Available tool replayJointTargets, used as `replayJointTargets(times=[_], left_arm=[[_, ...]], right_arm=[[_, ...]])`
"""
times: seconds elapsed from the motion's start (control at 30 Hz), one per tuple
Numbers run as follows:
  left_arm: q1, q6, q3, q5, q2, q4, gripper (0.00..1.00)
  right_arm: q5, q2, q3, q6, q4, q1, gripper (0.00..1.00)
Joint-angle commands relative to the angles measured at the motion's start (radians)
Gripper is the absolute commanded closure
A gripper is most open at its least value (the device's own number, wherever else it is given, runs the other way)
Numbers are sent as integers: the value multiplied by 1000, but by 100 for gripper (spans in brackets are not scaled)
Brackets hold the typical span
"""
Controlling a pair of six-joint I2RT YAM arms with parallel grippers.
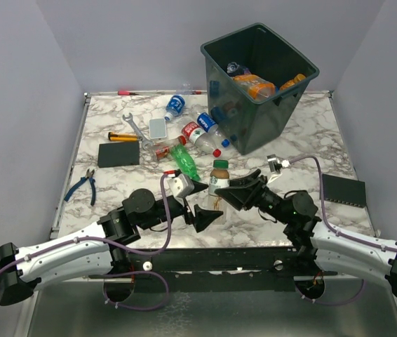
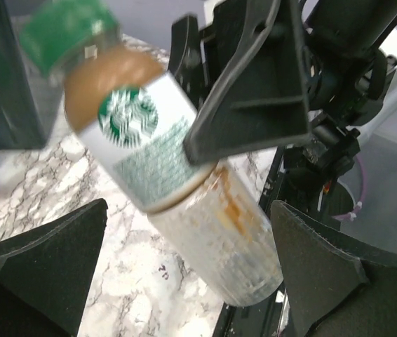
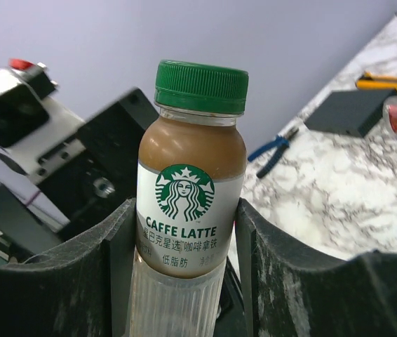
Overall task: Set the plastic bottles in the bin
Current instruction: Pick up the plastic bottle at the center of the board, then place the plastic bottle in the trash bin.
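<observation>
Marble table, grey walls: latte bottle in my right gripper
My right jaws, partly closed on its label, hold it upright; my left gripper stands wide and empty just beside its lower part and may knock it. I think smooth plastic could slip, or strike the rim of the bin, well apart behind

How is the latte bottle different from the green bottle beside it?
The latte bottle stands upright, clamped in the right gripper; the green bottle lies on its side on the table, untouched. The latte bottle is clear with brown drink and a white label; the green bottle is green plastic. Both are outside the bin.
</observation>
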State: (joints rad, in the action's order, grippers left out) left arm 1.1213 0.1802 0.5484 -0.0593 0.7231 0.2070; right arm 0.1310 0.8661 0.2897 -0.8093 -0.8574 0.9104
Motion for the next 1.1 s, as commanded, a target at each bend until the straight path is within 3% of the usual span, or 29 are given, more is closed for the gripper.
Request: replayJointTargets(times=[0.0,0.27,0.43,0.63,0.67,0.73,0.83,0.93,0.97,1.07], left_arm=[[3,13,38,-40,8,-43,1],[-10,50,54,-146,70,-26,3],[-16,75,58,-260,130,18,20],[-18,83,55,-272,160,40,52],[-18,81,52,-260,155,39,55],[-18,71,46,-229,139,35,62],[-18,46,28,-163,97,34,68],[-18,0,5,-97,52,30,74],[-18,-21,-4,-79,37,29,76],[-17,-79,-38,-33,-5,41,81]], right_arm=[[-61,-9,21,42,-138,16,73],[-63,-15,31,118,-152,35,73],[-52,18,36,131,-179,56,73],[-45,17,52,153,-141,73,70],[-45,11,56,155,-123,73,66],[-44,-18,74,164,-50,73,49],[-58,-67,151,183,184,73,27],[-90,-122,236,216,429,73,13],[-100,-136,270,232,510,73,3],[-125,-157,380,287,738,73,0]])
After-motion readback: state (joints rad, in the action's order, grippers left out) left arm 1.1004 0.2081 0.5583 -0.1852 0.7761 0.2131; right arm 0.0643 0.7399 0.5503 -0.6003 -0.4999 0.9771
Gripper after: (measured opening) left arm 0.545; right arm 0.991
